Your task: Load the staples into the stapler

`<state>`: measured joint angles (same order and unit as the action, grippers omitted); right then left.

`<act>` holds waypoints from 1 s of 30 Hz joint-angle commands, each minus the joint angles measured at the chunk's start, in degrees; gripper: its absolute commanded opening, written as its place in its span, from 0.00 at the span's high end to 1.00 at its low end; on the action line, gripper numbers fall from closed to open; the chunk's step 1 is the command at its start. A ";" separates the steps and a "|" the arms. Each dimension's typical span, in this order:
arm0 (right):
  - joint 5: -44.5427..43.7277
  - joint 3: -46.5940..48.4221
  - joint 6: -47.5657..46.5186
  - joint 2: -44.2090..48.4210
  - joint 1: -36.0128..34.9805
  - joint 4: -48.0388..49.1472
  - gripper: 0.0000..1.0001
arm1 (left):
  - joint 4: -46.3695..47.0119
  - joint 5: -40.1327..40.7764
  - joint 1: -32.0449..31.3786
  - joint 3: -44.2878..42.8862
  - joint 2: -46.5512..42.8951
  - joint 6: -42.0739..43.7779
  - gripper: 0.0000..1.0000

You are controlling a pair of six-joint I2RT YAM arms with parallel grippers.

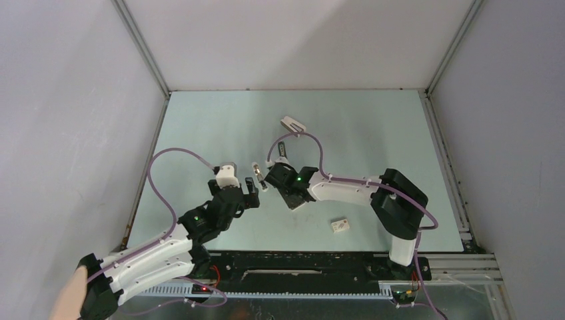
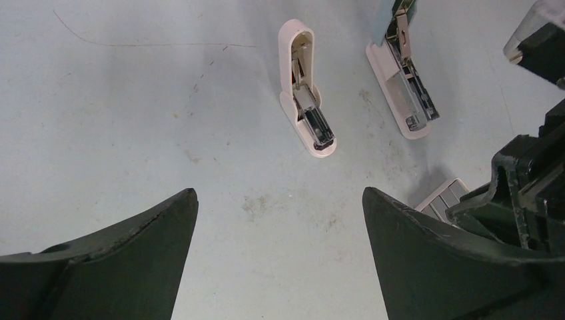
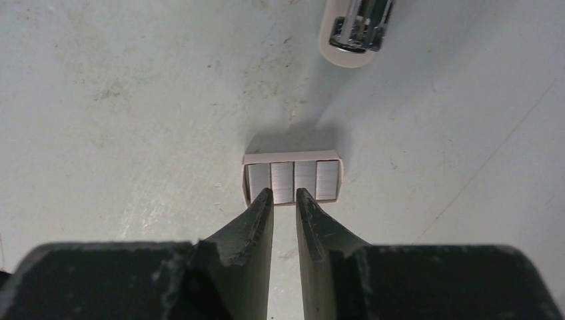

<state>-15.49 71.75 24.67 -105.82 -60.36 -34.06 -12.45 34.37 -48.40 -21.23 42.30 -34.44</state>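
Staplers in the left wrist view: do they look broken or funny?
Not broken, just odd: the cream stapler and the grey-green stapler both lie swung open on the table, metal insides showing. The table is scratched and smudged.

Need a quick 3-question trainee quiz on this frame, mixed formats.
1. True or false: the left gripper stands wide open, with nothing held between its fingers.
2. Pick one: the right gripper has its tips at A) a cardboard box, B) the staples, C) a wedge-shaped stapler.
3. Fill in: in the top view, the small white box lies on the ___ arm's side of the table.

Key: 1 true; 2 B; 3 right.
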 commanded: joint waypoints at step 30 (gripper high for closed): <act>-0.47 0.30 1.38 -3.26 1.76 0.21 0.66 | 1.86 0.17 0.06 -0.49 -0.29 0.69 0.04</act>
<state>-14.87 71.72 25.10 -107.98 -59.05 -33.80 -12.08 34.24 -48.40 -21.23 42.22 -34.44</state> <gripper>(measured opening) 0.348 0.963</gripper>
